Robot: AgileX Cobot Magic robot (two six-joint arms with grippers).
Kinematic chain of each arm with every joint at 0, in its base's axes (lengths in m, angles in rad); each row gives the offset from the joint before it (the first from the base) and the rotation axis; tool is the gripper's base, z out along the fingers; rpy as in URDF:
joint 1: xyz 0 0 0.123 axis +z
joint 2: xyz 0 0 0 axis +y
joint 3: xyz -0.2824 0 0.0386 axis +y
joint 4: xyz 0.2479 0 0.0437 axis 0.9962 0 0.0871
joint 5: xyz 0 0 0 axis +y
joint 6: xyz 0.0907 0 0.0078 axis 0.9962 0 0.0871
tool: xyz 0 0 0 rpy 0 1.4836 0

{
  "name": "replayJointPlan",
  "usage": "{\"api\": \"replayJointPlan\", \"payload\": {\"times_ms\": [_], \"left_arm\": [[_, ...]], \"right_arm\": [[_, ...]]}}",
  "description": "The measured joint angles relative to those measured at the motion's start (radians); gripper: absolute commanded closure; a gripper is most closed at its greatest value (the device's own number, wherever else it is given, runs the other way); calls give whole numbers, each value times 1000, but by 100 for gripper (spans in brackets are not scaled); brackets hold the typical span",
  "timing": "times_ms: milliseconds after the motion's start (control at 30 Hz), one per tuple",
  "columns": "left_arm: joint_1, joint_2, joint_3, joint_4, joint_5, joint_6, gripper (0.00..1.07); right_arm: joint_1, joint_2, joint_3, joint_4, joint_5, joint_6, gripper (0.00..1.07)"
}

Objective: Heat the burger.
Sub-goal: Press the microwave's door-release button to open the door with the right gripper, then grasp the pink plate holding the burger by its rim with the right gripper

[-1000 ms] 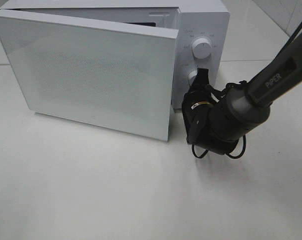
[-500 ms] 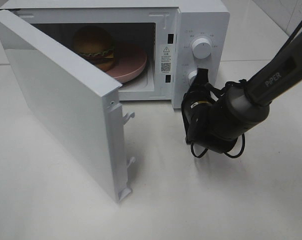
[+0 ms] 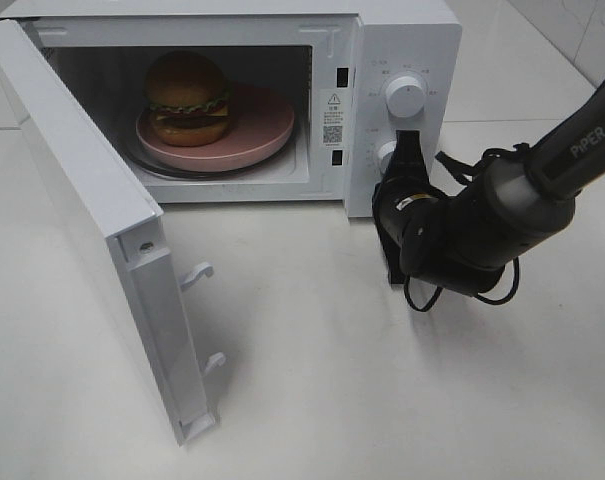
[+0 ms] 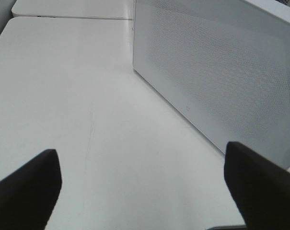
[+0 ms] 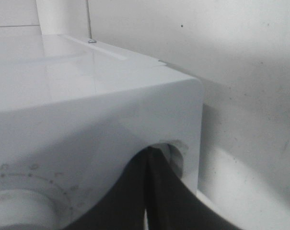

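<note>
**burger's in the microwave, door hanging wide open**

the burger (image 3: 187, 97) sits inside the microwave (image 3: 402, 40), on the left part of a pink plate (image 3: 267, 130) that rests on the glass turntable. it stands upright with its tall axis straight up, dome bun on top and the lettuce frill and patty stacked below. being round, it doesn't really face any way.

the door (image 3: 72, 200) is swung far out on the left of the high view, edge toward the camera, with its latch hooks (image 3: 197, 272) sticking out. the cavity is open to the front.

the right gripper (image 3: 409, 145) is clenched tight with nothing between the fingers. its tip is up against the lower knob (image 3: 386, 155), under the upper knob (image 3: 403, 97). the arm behind it stretches over the white table (image 3: 332, 400).

the left gripper (image 4: 140, 151) is spread wide and holds nothing. its dark fingers (image 4: 29, 187) hover over the table, with the door's dotted outer face just ahead of them.
</note>
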Motion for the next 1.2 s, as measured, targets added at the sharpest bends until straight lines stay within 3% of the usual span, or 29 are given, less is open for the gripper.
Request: {"api": "replayJointPlan", "payload": {"times_ms": [633,967,1200], "left_arm": [[0,0,0,0,0,0,22],[0,0,0,0,0,0,22],[0,0,0,0,0,0,22]], "right_arm": [[-4,-129,111,-79,65,-106,107],[-4,-289,239,-154,223,-256,107],[-4,-407,274,-156,364,-436,107]]}}
